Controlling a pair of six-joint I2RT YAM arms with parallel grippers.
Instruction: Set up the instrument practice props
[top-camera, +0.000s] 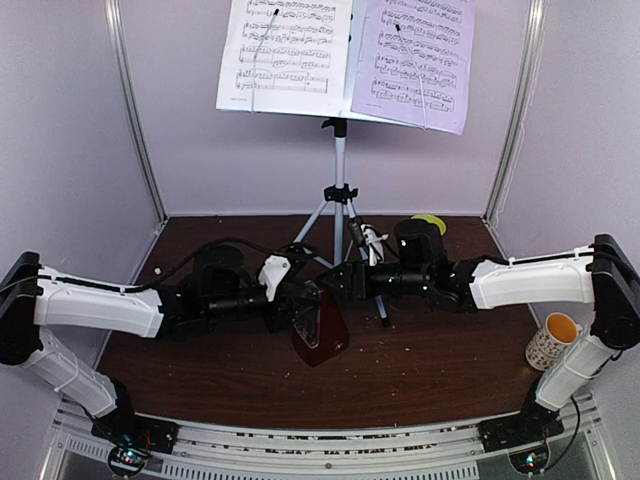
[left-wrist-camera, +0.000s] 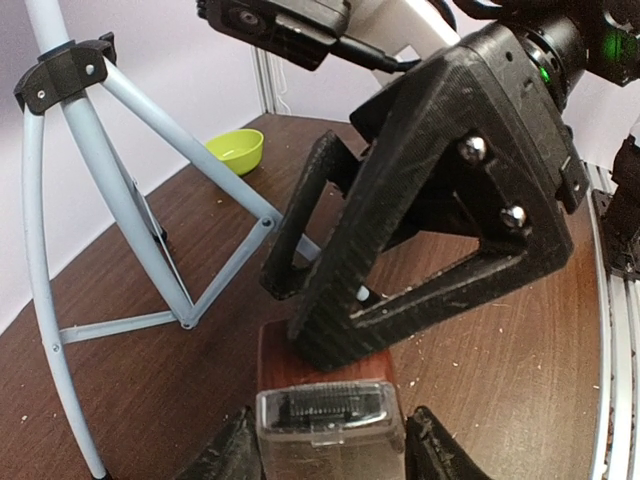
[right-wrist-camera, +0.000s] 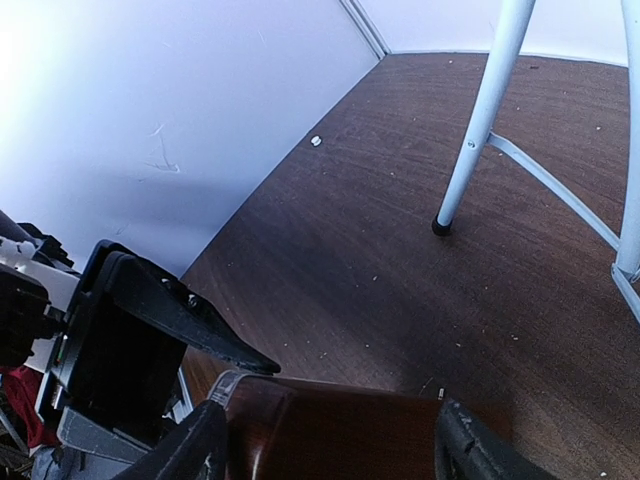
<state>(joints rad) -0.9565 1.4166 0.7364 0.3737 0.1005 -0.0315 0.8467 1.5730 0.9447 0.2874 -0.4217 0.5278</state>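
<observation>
The small dark-red metronome (top-camera: 320, 328) with its clear cover (left-wrist-camera: 330, 425) stands on the table in front of the music stand (top-camera: 340, 195). My left gripper (left-wrist-camera: 330, 445) straddles the top of the cover. Its fingers (left-wrist-camera: 225, 455) sit very near both sides, with a thin gap on the right. My right gripper (right-wrist-camera: 325, 440) reaches in from the other side, and the red body (right-wrist-camera: 345, 430) fills the space between its fingers (right-wrist-camera: 470, 455); contact is unclear. A white sheet (top-camera: 285, 50) and a lavender sheet (top-camera: 415, 60) rest on the stand.
The tripod legs (left-wrist-camera: 150, 140) spread just behind the metronome, one foot (right-wrist-camera: 440, 225) close by. A green bowl (top-camera: 430, 222) sits at the back right. A patterned cup (top-camera: 553, 340) stands by the right arm's base. Walls enclose the table on three sides.
</observation>
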